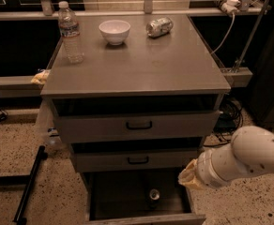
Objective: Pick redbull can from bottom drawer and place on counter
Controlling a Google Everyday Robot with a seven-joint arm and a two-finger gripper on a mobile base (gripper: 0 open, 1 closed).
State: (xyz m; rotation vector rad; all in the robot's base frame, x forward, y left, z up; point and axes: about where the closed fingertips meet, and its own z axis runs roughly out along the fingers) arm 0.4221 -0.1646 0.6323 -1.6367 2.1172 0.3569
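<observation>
The bottom drawer (120, 198) of the grey cabinet is pulled out, its inside dark. The redbull can (154, 194) stands upright on the drawer floor, right of the middle and toward the front. Only its shiny top and dark body show, and no brand or lettering on it can be read.

The white arm (242, 159) reaches in from the lower right. The tool (187, 176) at its tan tip hangs just beside the drawer's right edge, level with the middle drawer (104, 161), above and to the right of the can and apart from it. Whether the tool is wide or narrow cannot be told.

The top drawer (95, 125) also stands slightly out, and both upper drawers carry black handles. On the surface (141, 67), a water bottle (70, 32) stands upright at the left; its label has a pale band, but the print is too small to read. A white bowl (114, 31) sits near the middle, and a dented silver can (159, 26) lies on its side to the bowl's right, with no legible writing.
</observation>
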